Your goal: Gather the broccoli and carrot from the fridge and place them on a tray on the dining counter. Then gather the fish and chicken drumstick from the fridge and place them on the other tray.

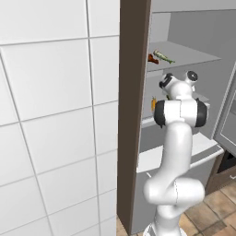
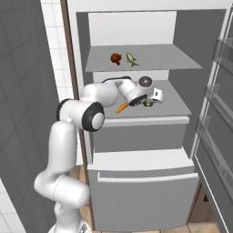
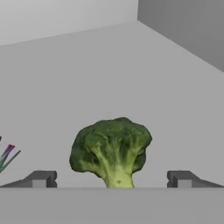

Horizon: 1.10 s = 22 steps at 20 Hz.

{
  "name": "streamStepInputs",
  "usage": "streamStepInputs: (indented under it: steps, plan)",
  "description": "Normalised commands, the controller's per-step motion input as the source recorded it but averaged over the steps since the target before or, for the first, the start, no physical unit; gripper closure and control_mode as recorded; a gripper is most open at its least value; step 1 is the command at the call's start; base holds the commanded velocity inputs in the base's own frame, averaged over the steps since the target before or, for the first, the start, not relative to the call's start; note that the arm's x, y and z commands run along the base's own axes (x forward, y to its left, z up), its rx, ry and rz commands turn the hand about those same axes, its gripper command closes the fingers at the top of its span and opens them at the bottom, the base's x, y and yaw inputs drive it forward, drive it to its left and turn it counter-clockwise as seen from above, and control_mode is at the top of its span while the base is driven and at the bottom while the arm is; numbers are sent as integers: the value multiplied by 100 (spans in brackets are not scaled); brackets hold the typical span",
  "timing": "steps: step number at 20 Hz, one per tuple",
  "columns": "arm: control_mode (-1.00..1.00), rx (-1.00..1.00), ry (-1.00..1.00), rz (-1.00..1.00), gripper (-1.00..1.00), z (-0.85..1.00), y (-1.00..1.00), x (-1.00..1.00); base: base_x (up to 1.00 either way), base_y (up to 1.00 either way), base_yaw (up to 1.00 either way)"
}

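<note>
On the fridge's middle shelf (image 2: pixel 173 107): claw (image 3: pixel 112 179) open at the broccoli (image 3: pixel 111 150).
The broccoli lay between the spread fingertips (image 3: pixel 42 178), ungripped; the carrot (image 2: pixel 121 108) lay beside it.

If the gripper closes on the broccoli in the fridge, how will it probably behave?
The broccoli lies on its side, with a wide crown on a narrow stalk, so a push may roll it. The bumpy crown probably gives grip, not slip. It lies centred between the open gripper, so it should stay put.
</note>
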Motion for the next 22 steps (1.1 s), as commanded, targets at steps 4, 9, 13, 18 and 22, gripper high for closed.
streamStepInputs:
  steps: [4,9,13,18,22]
  plan:
    - [-100,0,4,0,-100,-14,0,9,0,0,0]
    - [-100,0,2,0,-100,-12,0,14,0,0,0]
    - [-100,0,1,0,-100,-13,0,17,0,0,0]
    - [-100,0,1,0,-100,-13,0,17,0,0,0]
    - [-100,0,0,0,100,-10,0,13,0,0,0]
